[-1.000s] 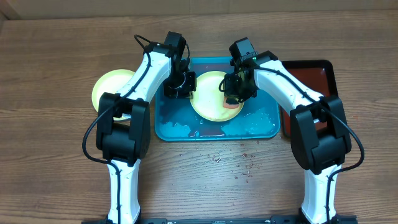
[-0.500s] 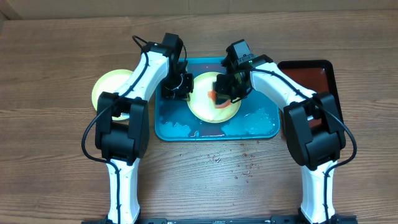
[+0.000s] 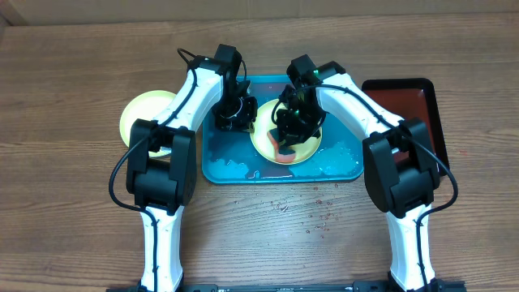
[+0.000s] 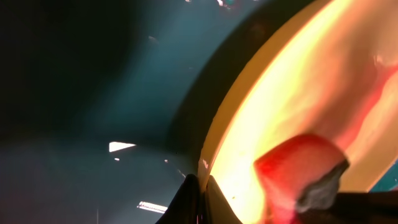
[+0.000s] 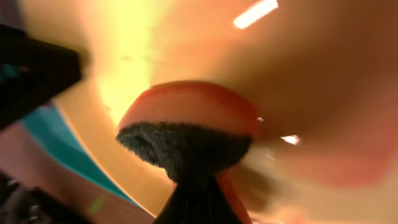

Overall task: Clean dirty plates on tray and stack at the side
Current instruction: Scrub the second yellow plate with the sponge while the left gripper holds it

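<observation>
The large teal-blue rectangular plastic tray (image 3: 227, 169) holds one round pale yellow-green plate (image 3: 261, 142); my left gripper (image 4: 198, 198) pinches its rim, my right gripper (image 5: 194, 194) clamps an orange-red sponge (image 5: 186, 109) onto it. A second pale plate (image 3: 139, 109) lies left of the tray, a dark red tray (image 3: 415, 101) right

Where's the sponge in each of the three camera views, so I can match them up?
Overhead: the sponge is just right of picture centre, on the near part of the yellow plate.
Left wrist: sponge at lower right, red against the plate.
Right wrist: sponge at centre, dark scrub side lowest, the plate behind it.
Shared landmark: the yellow plate.
</observation>
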`<state>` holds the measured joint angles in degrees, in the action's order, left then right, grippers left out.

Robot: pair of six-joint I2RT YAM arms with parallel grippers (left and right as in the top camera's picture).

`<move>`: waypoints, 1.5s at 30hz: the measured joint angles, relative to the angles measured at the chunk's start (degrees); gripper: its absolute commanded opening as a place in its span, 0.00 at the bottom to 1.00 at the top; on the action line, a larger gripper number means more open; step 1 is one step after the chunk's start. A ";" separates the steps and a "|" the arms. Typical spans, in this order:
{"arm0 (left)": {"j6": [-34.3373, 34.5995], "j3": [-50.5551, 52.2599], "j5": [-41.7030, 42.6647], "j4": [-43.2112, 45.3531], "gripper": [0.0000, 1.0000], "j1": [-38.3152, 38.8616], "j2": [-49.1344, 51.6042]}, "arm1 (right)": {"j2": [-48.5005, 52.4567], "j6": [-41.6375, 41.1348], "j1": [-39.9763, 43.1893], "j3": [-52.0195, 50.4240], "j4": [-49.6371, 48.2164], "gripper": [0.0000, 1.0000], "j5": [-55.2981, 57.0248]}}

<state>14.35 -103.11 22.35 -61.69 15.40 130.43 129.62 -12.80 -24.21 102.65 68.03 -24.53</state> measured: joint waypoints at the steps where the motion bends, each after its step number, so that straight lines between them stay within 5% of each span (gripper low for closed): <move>1: 0.00 0.00 0.00 -0.02 0.04 0.00 0.00 | 0.00 0.00 0.00 0.28 0.59 0.04 0.92; 9: -0.02 0.00 0.13 -0.09 0.04 0.00 0.00 | 0.00 -0.09 0.26 1.49 2.32 0.04 17.40; 19: -1.07 0.00 0.11 -1.46 0.04 -0.07 0.00 | 0.52 -3.96 0.15 1.60 -13.11 0.04 24.46; 34: -1.07 0.00 -1.07 -2.29 0.04 -0.17 0.00 | 4.02 -4.96 -3.85 2.19 -19.37 0.04 -3.61; 45: -1.09 0.00 -0.20 -1.95 0.04 -0.33 0.00 | 4.04 -4.96 -1.09 2.23 -10.97 0.04 -4.90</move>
<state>13.26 -103.11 22.15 -63.64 15.07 130.43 133.67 -17.76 -25.30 104.88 57.06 -29.43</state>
